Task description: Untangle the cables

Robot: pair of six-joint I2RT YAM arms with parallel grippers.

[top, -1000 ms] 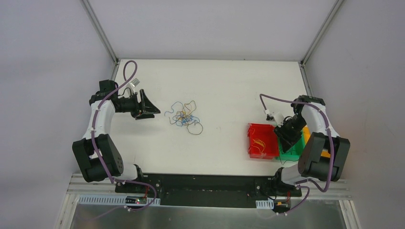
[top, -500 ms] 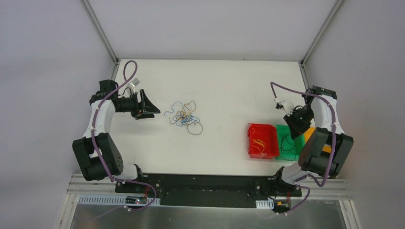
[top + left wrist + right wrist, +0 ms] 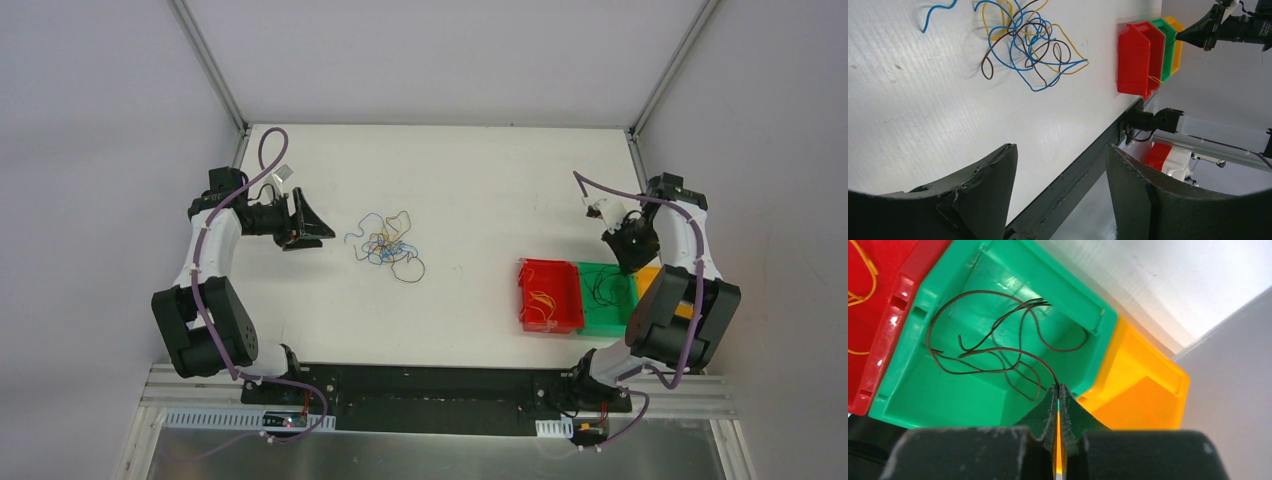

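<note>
Left end effector (image 3: 1060, 150), released, faces the nearby tangled cables (image 3: 1028, 45) on the desk (image 3: 923, 125); right end effector (image 3: 1058, 390), clenched, hangs over green bin (image 3: 938, 395)

Tangled blue, yellow and brown cables (image 3: 385, 248) lie on the table (image 3: 480, 180); more brown cable (image 3: 998, 350) loops inside the green bin (image 3: 903, 390).

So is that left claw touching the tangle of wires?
Apart. The top view shows bare table between the left gripper and the cables; the left wrist view also shows the tangle lying well ahead of it.
</note>
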